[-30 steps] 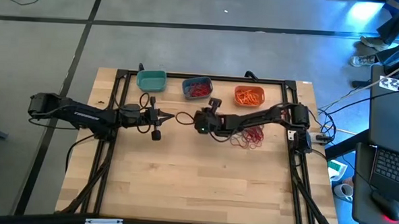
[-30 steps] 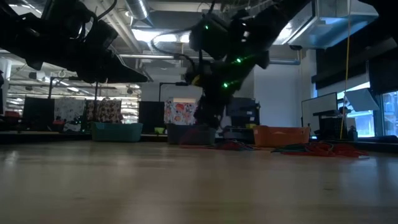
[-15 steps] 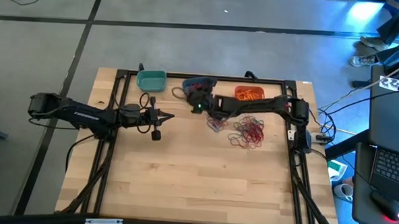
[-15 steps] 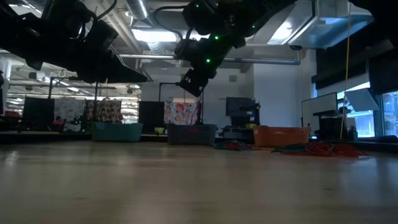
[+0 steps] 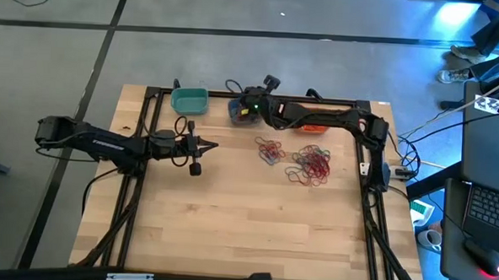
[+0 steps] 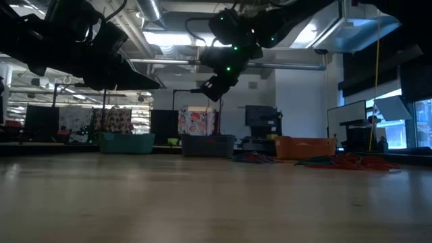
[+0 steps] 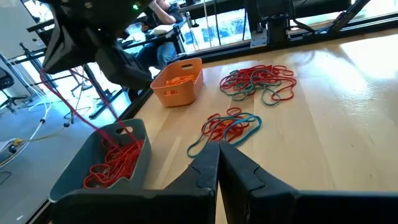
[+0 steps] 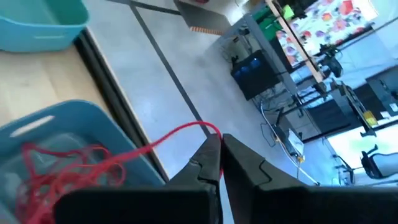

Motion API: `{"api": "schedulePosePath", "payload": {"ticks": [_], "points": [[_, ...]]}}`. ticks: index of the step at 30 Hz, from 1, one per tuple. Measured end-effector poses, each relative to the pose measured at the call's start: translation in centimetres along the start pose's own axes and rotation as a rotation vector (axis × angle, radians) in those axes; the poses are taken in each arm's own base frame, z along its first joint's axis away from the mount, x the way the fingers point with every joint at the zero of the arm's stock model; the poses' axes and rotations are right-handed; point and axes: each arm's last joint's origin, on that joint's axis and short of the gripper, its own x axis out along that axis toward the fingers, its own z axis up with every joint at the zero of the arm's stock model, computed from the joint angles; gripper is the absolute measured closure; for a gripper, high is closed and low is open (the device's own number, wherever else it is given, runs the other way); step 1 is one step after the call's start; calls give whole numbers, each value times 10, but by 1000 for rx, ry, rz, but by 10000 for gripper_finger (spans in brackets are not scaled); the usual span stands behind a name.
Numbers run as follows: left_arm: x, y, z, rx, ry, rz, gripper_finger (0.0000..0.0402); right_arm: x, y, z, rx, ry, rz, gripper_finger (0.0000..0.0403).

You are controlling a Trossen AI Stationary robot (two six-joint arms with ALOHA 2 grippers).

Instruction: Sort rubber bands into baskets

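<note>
The right end effector (image 8: 219, 144) pinched a red band (image 8: 180, 134) above the blue basket (image 8: 134, 165), apparently to drop it among matching reds. The left end effector (image 7: 219, 149) waited pressed together over the surface (image 5: 246, 224).

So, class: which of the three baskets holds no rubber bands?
The teal basket, the one at the left end of the row; the slate blue basket holds red bands, the orange basket orange ones.

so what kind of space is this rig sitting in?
Looks like a robotics lab or open workshop, not a home. A wooden table stands on a bare concrete floor, exposed ceiling ducts run overhead, and a laptop sits beside the table.
</note>
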Motion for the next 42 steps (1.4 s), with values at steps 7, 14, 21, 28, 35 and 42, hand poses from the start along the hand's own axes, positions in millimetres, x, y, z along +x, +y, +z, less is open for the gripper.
{"api": "schedulePosePath", "payload": {"ticks": [7, 14, 21, 28, 35, 42], "points": [[0, 0, 0, -1, 0, 0, 396, 6, -4, -3, 61, 2, 22, 380], [0, 0, 0, -1, 2, 0, 396, 11, 7, -12, 66, 23, 174, 299], [0, 0, -1, -1, 6, -1, 396, -5, 22, -25, -21, 173, 258, 219], [0, 0, -1, -4, 7, -1, 396, -44, 51, -37, -118, 343, 461, 207], [0, 0, -1, -7, 11, -2, 396, -73, 66, -49, -184, 495, 526, 223], [0, 0, -1, -8, 14, -3, 396, -93, 76, -67, -283, 574, 493, 238]]}}
